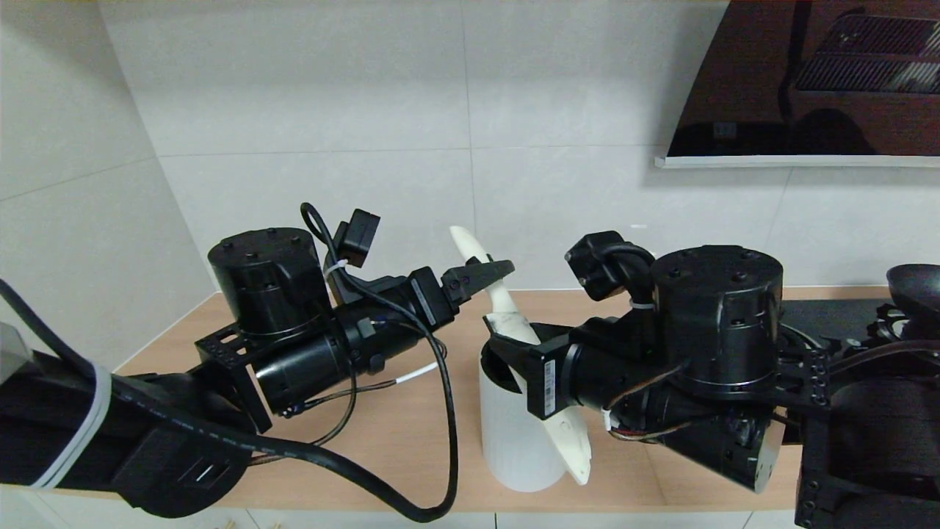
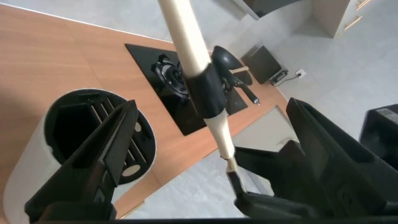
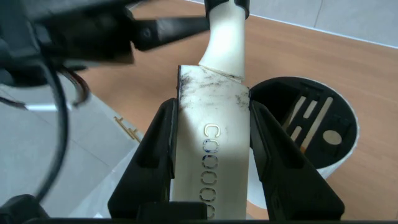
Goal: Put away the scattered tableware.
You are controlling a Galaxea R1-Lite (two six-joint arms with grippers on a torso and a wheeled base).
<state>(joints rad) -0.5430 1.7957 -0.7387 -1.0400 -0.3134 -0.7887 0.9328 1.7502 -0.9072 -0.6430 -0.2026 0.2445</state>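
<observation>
My head camera sits high behind both arms and faces forward and a little down, across the light wooden desk (image 1: 411, 433) to the white tiled wall (image 1: 330, 110), at middling range. My left wrist camera sits behind the left claw (image 1: 486, 278) and looks across and somewhat down from close in, into the white cylindrical cutlery holder (image 2: 28, 155) and on to the black cooktop (image 2: 152, 65). My right wrist camera looks along the right claw (image 3: 211, 109), very near, down at the desk. All three views share the holder and the white knife. The head and left wrist views also share the cooktop.
</observation>
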